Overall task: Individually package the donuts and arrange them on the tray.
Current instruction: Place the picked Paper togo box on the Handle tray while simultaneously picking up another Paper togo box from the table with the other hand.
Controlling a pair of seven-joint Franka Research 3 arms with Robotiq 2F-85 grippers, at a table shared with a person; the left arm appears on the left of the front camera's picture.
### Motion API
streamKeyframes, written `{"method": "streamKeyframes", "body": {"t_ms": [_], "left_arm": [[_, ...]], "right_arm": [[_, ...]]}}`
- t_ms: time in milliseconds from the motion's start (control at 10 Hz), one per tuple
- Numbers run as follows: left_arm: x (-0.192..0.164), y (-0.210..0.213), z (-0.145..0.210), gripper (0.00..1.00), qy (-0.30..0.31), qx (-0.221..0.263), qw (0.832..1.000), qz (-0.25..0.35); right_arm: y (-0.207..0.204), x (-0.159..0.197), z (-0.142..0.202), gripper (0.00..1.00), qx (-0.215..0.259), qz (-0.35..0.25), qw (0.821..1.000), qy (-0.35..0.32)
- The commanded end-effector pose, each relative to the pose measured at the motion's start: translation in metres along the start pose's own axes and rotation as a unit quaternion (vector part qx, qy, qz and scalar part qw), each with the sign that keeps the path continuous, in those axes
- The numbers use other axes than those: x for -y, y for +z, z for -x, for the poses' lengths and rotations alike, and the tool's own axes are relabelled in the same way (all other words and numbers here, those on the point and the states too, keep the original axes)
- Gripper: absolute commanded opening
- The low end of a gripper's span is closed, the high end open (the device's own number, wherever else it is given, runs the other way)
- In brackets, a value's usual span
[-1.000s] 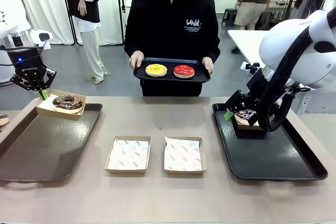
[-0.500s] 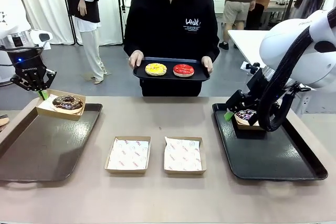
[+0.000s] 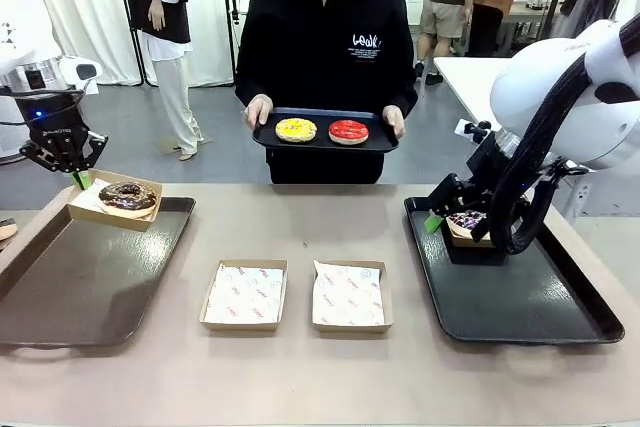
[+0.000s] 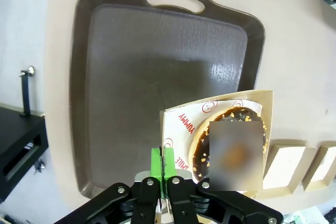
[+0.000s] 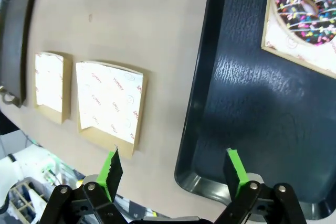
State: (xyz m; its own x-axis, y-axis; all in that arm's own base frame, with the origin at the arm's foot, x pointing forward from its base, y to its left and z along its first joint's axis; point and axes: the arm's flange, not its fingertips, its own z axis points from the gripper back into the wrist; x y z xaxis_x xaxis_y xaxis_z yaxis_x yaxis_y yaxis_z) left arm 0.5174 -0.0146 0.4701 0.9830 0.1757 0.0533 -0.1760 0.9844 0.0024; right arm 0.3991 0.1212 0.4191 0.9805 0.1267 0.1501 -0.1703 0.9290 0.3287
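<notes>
Little is changing since a second ago: the person's small tray (image 3: pixel 325 146) is drifting a touch to the left, and both arms are holding station.

I am taking the brown tray (image 3: pixel 90 287) as my reference. The left gripper (image 4: pixel 163 157) is hanging over its far left corner, jaws pressed together on the corner rim of a cardboard box (image 3: pixel 98 209). That box is sitting at the same corner, partly past the brown tray's rim; I cannot tell whether it is resting or lifted. The chocolate donut (image 3: pixel 127 195) is lying inside it on printed paper.

Two empty boxes (image 3: pixel 244 294) are lying side by side on the table (image 3: pixel 300 377), just right of the brown tray. Well to the right of it, past them, the black tray (image 3: pixel 530 297) is carrying the sprinkled donut (image 3: pixel 466 218) in its own box. The right gripper (image 5: pixel 176 163) is hovering there, fingers spread wide, gripping nothing.

Across the table from the brown tray's far right corner, the person is holding the small tray in both hands. The yellow donut (image 3: pixel 295 130) and red donut (image 3: pixel 348 132) are lying on it side by side, the yellow one nearer the brown tray.
</notes>
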Motion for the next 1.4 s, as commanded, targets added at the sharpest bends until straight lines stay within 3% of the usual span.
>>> {"method": "streamKeyframes", "body": {"t_ms": [0,300,500,1300], "left_arm": [[0.002,0.001,-0.017,0.01,-0.031,0.032,0.998,-0.040],[-0.009,-0.014,-0.042,0.01,-0.060,0.056,0.995,-0.054],[-0.017,-0.031,-0.053,0.01,-0.077,0.048,0.995,-0.037],[-0.004,-0.054,-0.050,0.01,-0.088,0.012,0.996,-0.017]], "right_arm": [[-0.018,-0.033,0.008,1.00,-0.012,0.052,0.998,-0.011],[-0.046,-0.076,0.019,1.00,-0.033,0.092,0.995,-0.010],[-0.073,-0.095,0.016,1.00,-0.046,0.118,0.992,-0.019],[-0.114,-0.108,0.001,1.00,-0.038,0.161,0.984,-0.066]]}}
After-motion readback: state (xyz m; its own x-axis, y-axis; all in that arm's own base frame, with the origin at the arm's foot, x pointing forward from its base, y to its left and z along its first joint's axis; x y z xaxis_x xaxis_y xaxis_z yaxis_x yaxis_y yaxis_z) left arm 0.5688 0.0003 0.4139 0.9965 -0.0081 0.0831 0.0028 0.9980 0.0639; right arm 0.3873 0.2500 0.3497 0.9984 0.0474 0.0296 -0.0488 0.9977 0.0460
